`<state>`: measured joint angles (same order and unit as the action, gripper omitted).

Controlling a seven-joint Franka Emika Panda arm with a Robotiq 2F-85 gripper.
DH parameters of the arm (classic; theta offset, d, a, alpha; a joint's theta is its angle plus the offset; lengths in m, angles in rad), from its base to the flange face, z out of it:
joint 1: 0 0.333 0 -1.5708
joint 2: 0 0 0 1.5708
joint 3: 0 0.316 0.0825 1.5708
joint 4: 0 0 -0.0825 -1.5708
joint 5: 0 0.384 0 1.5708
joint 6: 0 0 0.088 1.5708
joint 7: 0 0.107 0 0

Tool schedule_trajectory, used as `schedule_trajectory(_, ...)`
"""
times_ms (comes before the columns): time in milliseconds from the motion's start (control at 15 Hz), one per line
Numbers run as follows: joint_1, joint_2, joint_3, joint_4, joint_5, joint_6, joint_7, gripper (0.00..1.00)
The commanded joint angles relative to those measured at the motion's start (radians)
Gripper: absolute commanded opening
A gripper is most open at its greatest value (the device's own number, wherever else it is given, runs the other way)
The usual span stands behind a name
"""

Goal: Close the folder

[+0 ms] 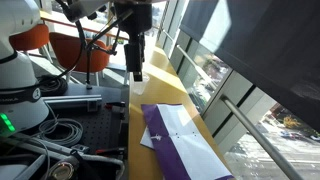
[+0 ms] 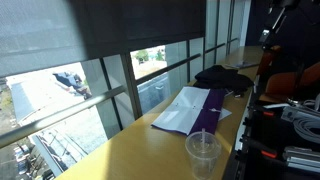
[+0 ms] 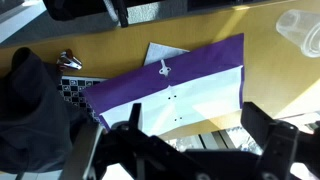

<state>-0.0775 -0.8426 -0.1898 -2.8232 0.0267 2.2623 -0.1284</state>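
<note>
The purple folder (image 3: 150, 83) lies open and flat on the tan tabletop, with white sheets (image 3: 200, 103) showing beside the purple flap. It shows in both exterior views (image 1: 160, 132) (image 2: 211, 110). My gripper (image 3: 197, 125) hangs to one side of the folder, open and empty, with one dark finger on each side of the lower wrist view. In an exterior view the gripper (image 1: 137, 66) points down above the far end of the table, apart from the folder.
A black cloth (image 3: 30, 115) (image 2: 225, 78) lies beside the folder. A clear plastic cup (image 2: 203, 152) (image 3: 300, 30) stands on its other side. A small shiny object (image 3: 68, 60) lies near the cloth. Windows (image 2: 150, 80) run along the table's long edge.
</note>
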Motion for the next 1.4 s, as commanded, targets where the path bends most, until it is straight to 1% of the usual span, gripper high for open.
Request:
schedule_trajectory(0,-0.007,0.003,0.007,-0.014,0.007,-0.006,-0.005,1.00)
schedule_trajectory(267,-0.007,0.014,0.008,-0.028,0.008,-0.006,-0.005,1.00)
schedule_trajectory(400,-0.001,0.059,-0.006,-0.010,0.008,0.038,-0.024,1.00)
schedule_trajectory(600,0.029,0.178,-0.044,0.066,0.026,0.134,-0.086,1.00)
schedule_trajectory(800,0.094,0.333,-0.103,0.157,0.089,0.246,-0.177,1.00)
schedule_trajectory(1000,0.181,0.518,-0.169,0.281,0.211,0.307,-0.289,1.00)
schedule_trajectory(1133,0.216,0.638,-0.192,0.378,0.311,0.306,-0.351,1.00)
schedule_trajectory(1200,0.247,0.701,-0.222,0.432,0.343,0.295,-0.362,1.00)
schedule_trajectory(1333,0.255,0.830,-0.236,0.547,0.421,0.254,-0.391,1.00)
